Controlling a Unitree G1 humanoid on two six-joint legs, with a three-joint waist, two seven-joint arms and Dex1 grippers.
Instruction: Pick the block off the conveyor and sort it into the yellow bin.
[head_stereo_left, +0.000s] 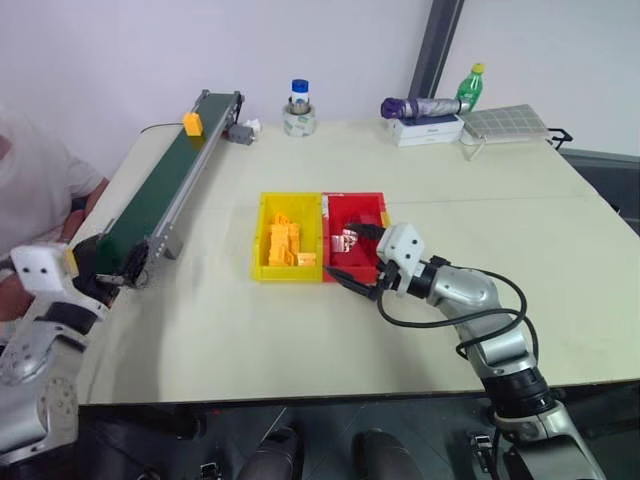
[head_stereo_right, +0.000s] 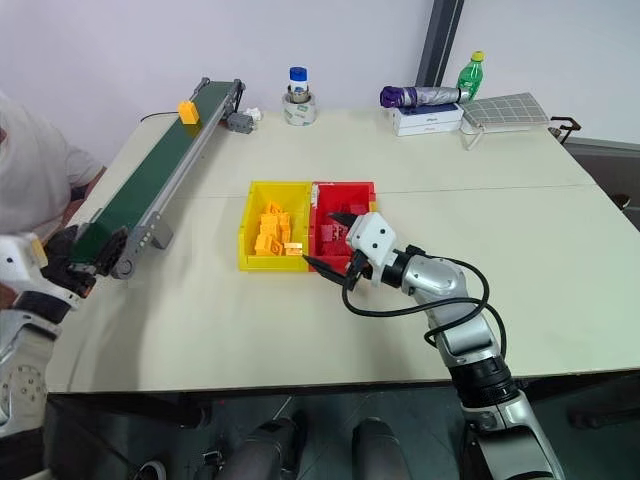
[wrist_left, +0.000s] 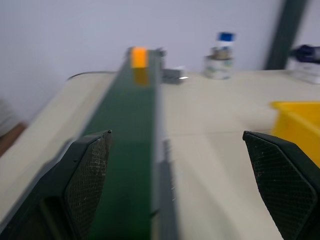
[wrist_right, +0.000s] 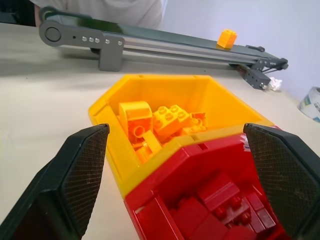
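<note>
Pale cream tabletop (head_stereo_left: 430, 190) standing against a plain white wall (head_stereo_left: 120, 50), evenly lit. A dark grey vertical post (head_stereo_left: 436, 45) rises behind the far edge. A faint seam crosses the tabletop from side to side. Dark floor (head_stereo_left: 330, 425) lies beneath the near edge

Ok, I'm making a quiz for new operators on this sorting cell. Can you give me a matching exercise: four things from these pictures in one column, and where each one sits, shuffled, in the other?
Things:
1. block
2. left gripper
3. right gripper
4. yellow bin

Places:
A. open, over the red bin
B. beside the red bin, holding a pile of yellow bricks
C. far end of the conveyor, near its motor
D. open, at the conveyor's near end

Pairs: 1-C, 2-D, 3-A, 4-B
</note>
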